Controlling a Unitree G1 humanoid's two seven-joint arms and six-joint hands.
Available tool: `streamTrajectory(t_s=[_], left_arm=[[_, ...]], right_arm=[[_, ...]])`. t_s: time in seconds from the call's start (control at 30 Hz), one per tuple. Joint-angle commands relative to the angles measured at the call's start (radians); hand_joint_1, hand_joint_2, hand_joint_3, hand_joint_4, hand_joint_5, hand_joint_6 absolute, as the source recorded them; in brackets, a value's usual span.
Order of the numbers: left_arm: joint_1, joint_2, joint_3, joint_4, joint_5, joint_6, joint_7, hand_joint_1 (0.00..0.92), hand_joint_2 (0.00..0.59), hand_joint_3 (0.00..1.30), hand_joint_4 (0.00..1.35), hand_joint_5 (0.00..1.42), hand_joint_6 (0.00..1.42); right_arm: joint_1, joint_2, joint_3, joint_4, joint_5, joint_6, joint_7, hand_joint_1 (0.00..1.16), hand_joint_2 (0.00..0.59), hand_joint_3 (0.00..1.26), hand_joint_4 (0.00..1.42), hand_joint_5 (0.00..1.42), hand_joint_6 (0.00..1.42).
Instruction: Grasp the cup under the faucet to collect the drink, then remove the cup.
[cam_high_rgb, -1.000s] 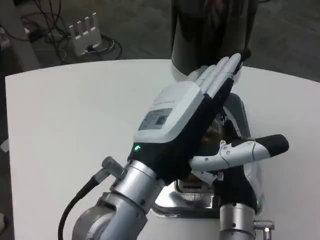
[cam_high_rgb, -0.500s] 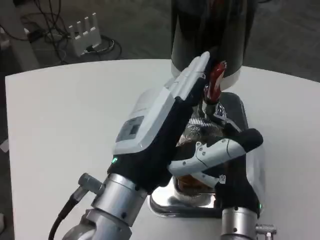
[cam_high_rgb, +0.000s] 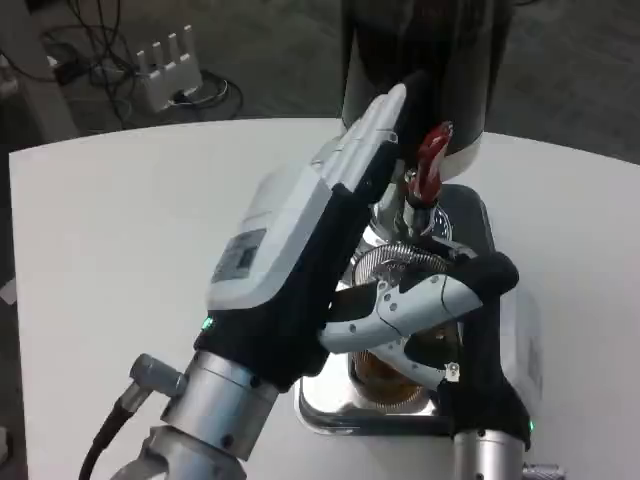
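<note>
A clear ribbed cup (cam_high_rgb: 398, 266) with brown drink in its bottom stands on the metal drip tray (cam_high_rgb: 325, 408), under the faucet with the red lever (cam_high_rgb: 432, 160) of the dark dispenser (cam_high_rgb: 420, 60). My right hand (cam_high_rgb: 470, 310) grips the cup, with its thumb across the cup's front and its palm on the cup's right side. In the foreground my left hand (cam_high_rgb: 290, 255) is raised, white back up. Its fingers are straight and lie together, with their tips just left of the red lever, and it holds nothing. It hides the cup's left side.
The dispenser stands at the far edge of the white table (cam_high_rgb: 130, 230). Bare table top stretches to the left of the tray. On the floor beyond the table are a white rack (cam_high_rgb: 170, 58) and cables.
My left hand has drawn back to the left and toward me, which uncovers the red lever and the cup's rim. My right hand stays around the cup.
</note>
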Motion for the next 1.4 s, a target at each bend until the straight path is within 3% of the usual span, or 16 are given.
streamTrajectory(t_s=[0.03, 0.5, 0.8, 0.97, 1.4], left_arm=[[0.014, -0.001, 0.016, -0.062, -0.026, 0.011, -0.026, 0.0, 0.069, 0.0, 0.0, 0.02, 0.05], [-0.026, 0.019, 0.051, -0.118, -0.063, 0.054, -0.112, 0.0, 0.061, 0.0, 0.0, 0.0, 0.0], [0.118, 0.051, 0.085, -0.108, -0.079, -0.065, -0.05, 0.0, 0.061, 0.0, 0.0, 0.0, 0.0], [0.213, 0.085, 0.144, -0.074, -0.099, -0.145, -0.022, 0.0, 0.063, 0.0, 0.0, 0.0, 0.0], [0.363, 0.12, 0.213, 0.037, -0.119, -0.32, 0.053, 0.0, 0.067, 0.0, 0.0, 0.0, 0.0]], right_arm=[[0.071, 0.018, 0.022, -0.077, -0.01, -0.032, 0.003, 0.93, 0.114, 0.84, 0.96, 1.17, 1.34], [0.214, 0.002, 0.084, -0.167, -0.034, -0.079, 0.008, 0.92, 0.113, 0.87, 0.98, 1.18, 1.37], [0.265, -0.009, 0.103, -0.229, -0.034, -0.089, 0.032, 0.92, 0.112, 0.87, 0.98, 1.18, 1.38], [0.294, -0.016, 0.101, -0.277, -0.038, -0.088, 0.053, 0.92, 0.109, 0.87, 0.98, 1.18, 1.38], [0.396, -0.05, 0.065, -0.406, -0.043, -0.08, 0.142, 0.91, 0.104, 0.88, 0.99, 1.18, 1.38]])
